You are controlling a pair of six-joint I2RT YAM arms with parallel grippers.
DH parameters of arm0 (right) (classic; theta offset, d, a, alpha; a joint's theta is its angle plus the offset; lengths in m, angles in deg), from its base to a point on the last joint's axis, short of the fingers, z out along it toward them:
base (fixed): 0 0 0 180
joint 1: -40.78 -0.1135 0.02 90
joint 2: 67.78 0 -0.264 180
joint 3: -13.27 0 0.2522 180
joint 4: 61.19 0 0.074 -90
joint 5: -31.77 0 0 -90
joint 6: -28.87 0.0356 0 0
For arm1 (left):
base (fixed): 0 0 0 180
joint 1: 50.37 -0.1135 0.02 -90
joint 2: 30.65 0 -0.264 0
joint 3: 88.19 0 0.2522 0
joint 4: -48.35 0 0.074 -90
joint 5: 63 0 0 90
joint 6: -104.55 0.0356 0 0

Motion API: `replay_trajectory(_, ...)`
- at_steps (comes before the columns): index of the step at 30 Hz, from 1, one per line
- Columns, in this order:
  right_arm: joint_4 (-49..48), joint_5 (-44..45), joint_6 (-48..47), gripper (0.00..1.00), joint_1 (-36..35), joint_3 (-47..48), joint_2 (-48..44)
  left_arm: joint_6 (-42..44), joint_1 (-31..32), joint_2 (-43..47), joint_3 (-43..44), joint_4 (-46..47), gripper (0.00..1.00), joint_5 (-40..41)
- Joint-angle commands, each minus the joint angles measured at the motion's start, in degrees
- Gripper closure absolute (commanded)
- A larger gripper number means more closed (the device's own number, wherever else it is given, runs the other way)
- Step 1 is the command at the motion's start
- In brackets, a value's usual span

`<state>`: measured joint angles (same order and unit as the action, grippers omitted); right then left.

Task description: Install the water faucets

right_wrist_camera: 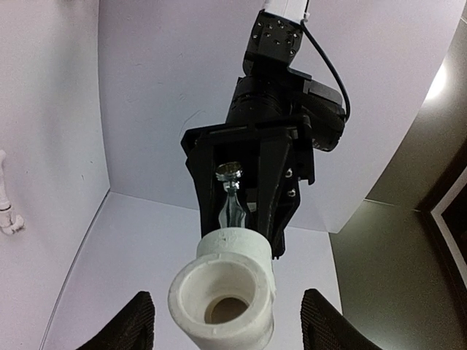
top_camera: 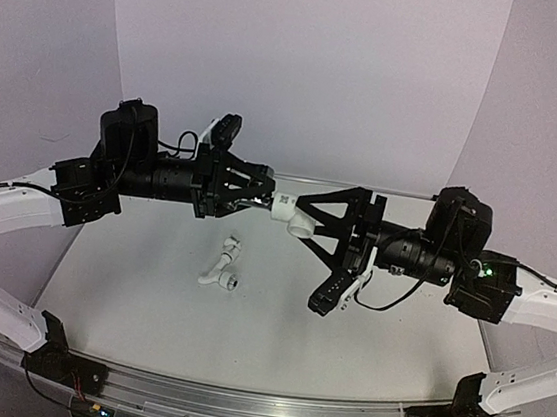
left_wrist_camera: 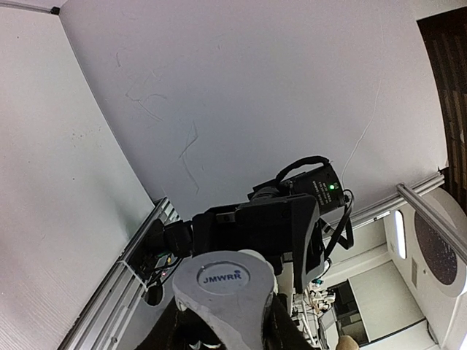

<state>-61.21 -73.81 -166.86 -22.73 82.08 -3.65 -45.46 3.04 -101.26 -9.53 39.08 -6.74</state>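
My left gripper is shut on a chrome faucet with a grey handle marked JMWRR, held in the air above the table. A white elbow fitting sits on the faucet's end and points at my right gripper. In the right wrist view the elbow hangs between my right fingers, which stand wide apart and do not touch it. A white pipe with white fittings lies on the table below.
The white table surface is walled by white panels at the back and sides. A metal rail runs along the near edge by the arm bases. The white pipe also shows at the left edge of the right wrist view.
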Motion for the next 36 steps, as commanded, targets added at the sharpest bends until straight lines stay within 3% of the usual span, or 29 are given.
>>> replay_trajectory(1,-3.27,-0.72,-2.34,0.42,-0.57,0.56,0.56,0.91,-0.32,0.24,3.54,3.16,1.0,0.34)
replay_trajectory(7,-2.19,-0.5,4.67,0.61,-1.35,1.38,-0.15,4.28,-0.32,1.49,2.43,3.18,1.0,3.4)
replay_trajectory(10,-0.75,0.0,12.0,0.66,-1.52,2.35,-0.6,6.78,-0.31,2.07,1.68,3.95,1.0,4.22)
replay_trajectory(17,5.01,1.84,42.46,0.74,-1.57,10.42,1.23,12.88,-0.23,2.8,0.23,6.21,1.0,3.75)
replay_trajectory(24,8.55,4.35,70.65,0.75,-1.59,17.36,3.96,18.06,-0.14,1.93,0.77,5.05,1.0,0.58)
replay_trajectory(32,10.97,10.6,99.44,0.86,-1.3,20.36,4.37,23.96,0.01,3.68,-0.97,4.12,1.0,0.73)
replay_trajectory(36,13.5,7.78,114.27,0.85,1.32,21.52,4.76,28.45,0.15,5.34,-2.0,3.5,1.0,1.64)
